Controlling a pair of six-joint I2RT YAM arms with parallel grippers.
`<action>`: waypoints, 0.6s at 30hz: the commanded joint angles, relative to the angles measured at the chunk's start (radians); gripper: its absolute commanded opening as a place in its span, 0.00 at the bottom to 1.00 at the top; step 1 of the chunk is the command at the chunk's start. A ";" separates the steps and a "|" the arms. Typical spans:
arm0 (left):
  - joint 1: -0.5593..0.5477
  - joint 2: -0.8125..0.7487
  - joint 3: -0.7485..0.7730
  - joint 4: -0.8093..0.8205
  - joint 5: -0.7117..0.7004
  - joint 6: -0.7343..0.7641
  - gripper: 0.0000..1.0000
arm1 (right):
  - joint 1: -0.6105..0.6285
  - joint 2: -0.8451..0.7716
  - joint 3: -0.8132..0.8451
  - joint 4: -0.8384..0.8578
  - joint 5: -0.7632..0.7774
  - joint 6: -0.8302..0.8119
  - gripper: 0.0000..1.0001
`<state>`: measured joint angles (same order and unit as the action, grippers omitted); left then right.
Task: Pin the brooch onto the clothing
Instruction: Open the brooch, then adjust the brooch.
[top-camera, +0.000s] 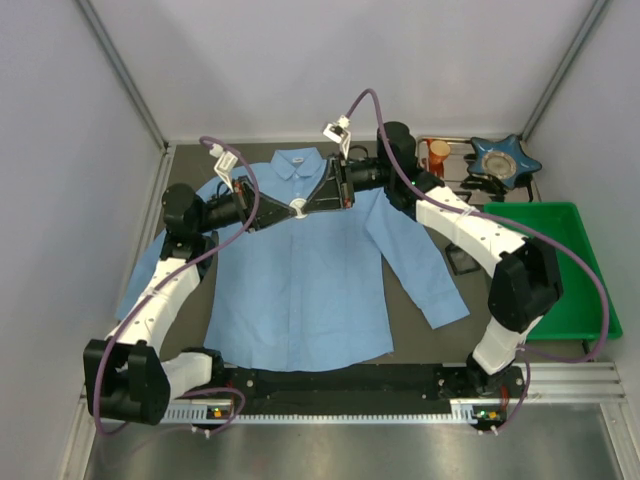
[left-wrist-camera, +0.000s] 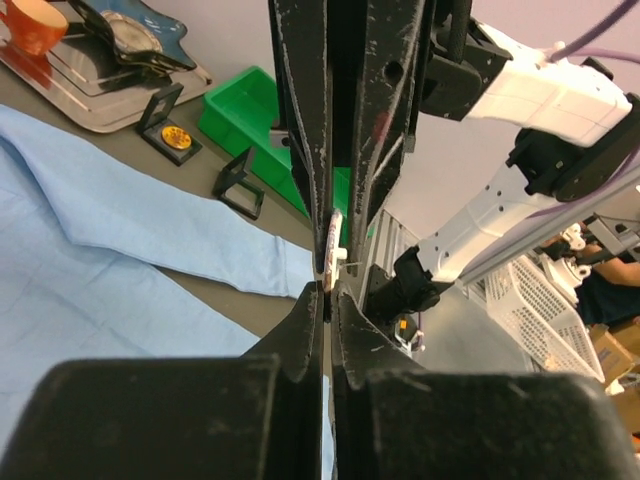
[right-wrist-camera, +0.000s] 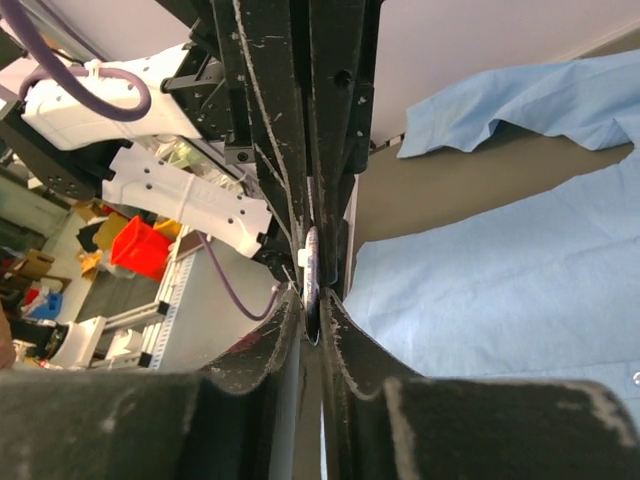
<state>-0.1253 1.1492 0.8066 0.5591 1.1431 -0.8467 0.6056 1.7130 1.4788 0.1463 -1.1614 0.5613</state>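
Two arms: both reach in over the shirt (top-camera: 300, 300) and meet nose to nose, the left one coming from about 9 o'clock, the right one from about 2 o'clock.
Shirt: light blue, long sleeves, spread flat in the middle of the dark desk (top-camera: 470, 310). Collar at 12 o'clock, hem at 6, sleeves angled out toward 4 and 8 o'clock.
Brooch (top-camera: 300, 208): small white round thing, right between the two sets of tips. It sits over the upper chest just below the collar, so at 12 o'clock from the shirt's middle. Both wrist views catch it edge-on, a thin pale disc with a little nub on one face.
Left fingers (top-camera: 289, 210): together, pinched on one edge of the brooch.
Right fingers (top-camera: 311, 205): slightly apart and opening at the opposite edge, so the disc is gripped from the left side only.
Brooch touching the cloth?: no, it's held up well above the shirt.
Green bin (top-camera: 570, 290): at 3 o'clock on the desk, beside the right sleeve.
Metal tray (left-wrist-camera: 110, 108): up at 1 o'clock, carrying an orange cup (top-camera: 437, 155) and a blue star-shaped dish (top-camera: 505, 157).
Black stands (left-wrist-camera: 238, 183): two small ones on the desk between the sleeve and the bin, one holding a gold round thing.
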 joint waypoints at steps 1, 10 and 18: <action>0.000 -0.011 0.003 -0.029 -0.061 0.035 0.00 | 0.003 -0.021 0.012 0.032 0.002 -0.017 0.36; -0.028 -0.072 0.189 -0.861 -0.629 0.799 0.00 | -0.069 -0.018 0.090 -0.231 0.312 -0.225 0.64; -0.085 0.024 0.221 -0.955 -1.041 0.989 0.00 | -0.069 0.066 0.160 -0.436 0.560 -0.321 0.57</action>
<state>-0.1810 1.1145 0.9844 -0.3038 0.3805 -0.0250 0.5323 1.7409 1.5948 -0.1848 -0.7517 0.3138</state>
